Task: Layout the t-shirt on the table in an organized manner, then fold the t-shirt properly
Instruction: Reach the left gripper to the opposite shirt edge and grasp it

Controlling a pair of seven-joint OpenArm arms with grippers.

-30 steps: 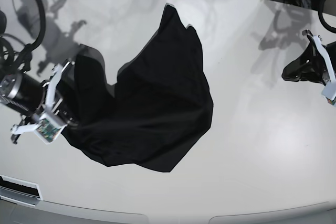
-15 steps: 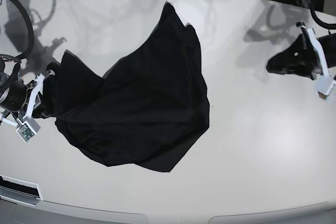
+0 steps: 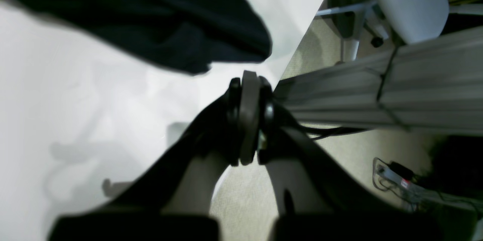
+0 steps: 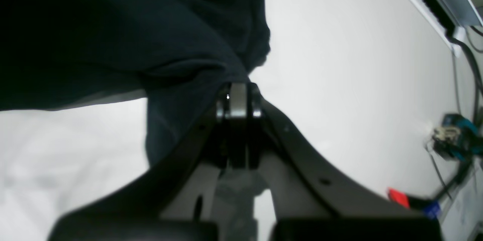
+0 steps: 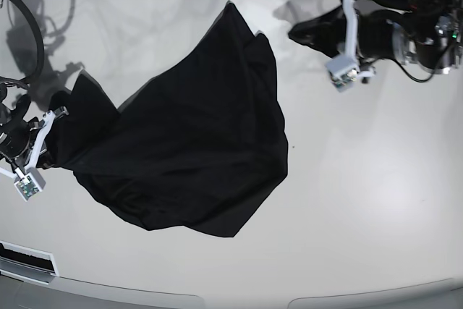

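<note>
Left wrist view: the left pincer [image 3: 249, 82] has its jaws pressed together with nothing between them. It hangs over the far edge of the table [image 3: 75, 94], where the white top gives way to carpet. A blurred black fold of the t-shirt [image 3: 158, 18] lies on the table beyond the tips, apart from them. Past the table edge stand a white chair [image 3: 407, 3] and a grey rail [image 3: 377, 90], and a power strip [image 3: 394, 175] lies on the floor.

Right wrist view: the right pincer [image 4: 237, 90] is clamped on the t-shirt [image 4: 124, 29]. Black cloth runs straight into the closed tips and bunches there, and a strip of it hangs down along the left finger. The rest of the shirt fills the upper left of the view, with the table [image 4: 339, 63] bare to the right.

Base view: the t-shirt [image 5: 195, 142] lies crumpled in the middle-left of the table [image 5: 362, 200], with a point reaching toward the far edge and a broad lobe toward the near side. At the view's left edge the right pincer [image 5: 54, 128] holds the shirt's left corner, drawn out sideways. The left pincer [image 5: 300, 32], closed and empty, is near the far edge, just beside the shirt's upper part but not touching it.
</note>
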